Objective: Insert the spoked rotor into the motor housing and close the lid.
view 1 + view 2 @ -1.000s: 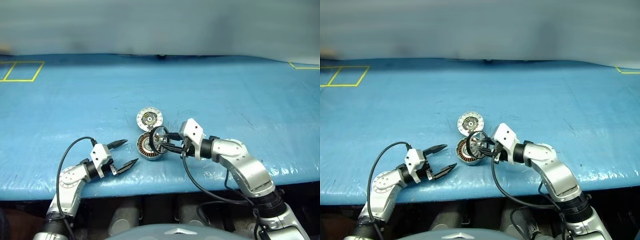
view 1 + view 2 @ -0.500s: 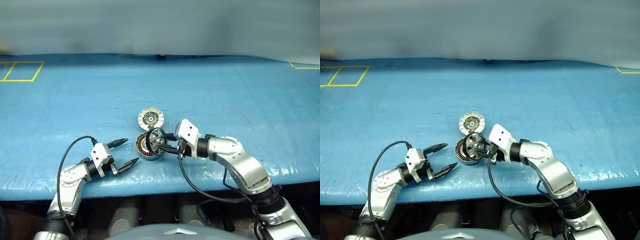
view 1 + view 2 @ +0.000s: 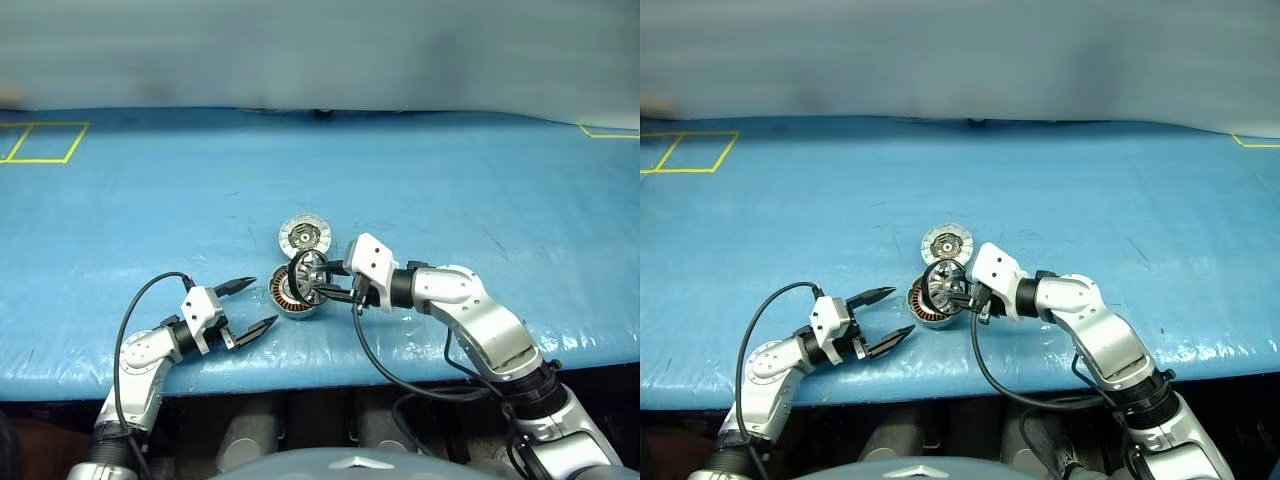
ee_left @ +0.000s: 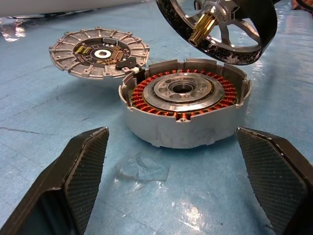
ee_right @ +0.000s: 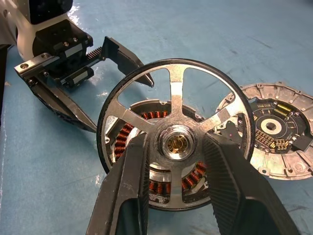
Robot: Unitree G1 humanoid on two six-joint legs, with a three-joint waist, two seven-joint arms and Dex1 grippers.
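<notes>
Rotor move: over the last second I had nudged the spoked rotor slightly left, already over the motor housing's right rim, tilted, brass shaft aimed at the dark centre. Not seated yet; I judged it needed levelling and lowering. Right end effector was clenched on the rotor's hub, a finger on either side. Housing sat on the blue desk, lid lying just behind it, nearly touching. Left end effector was released, fingers spread wide, parked near the housing's left side.
</notes>
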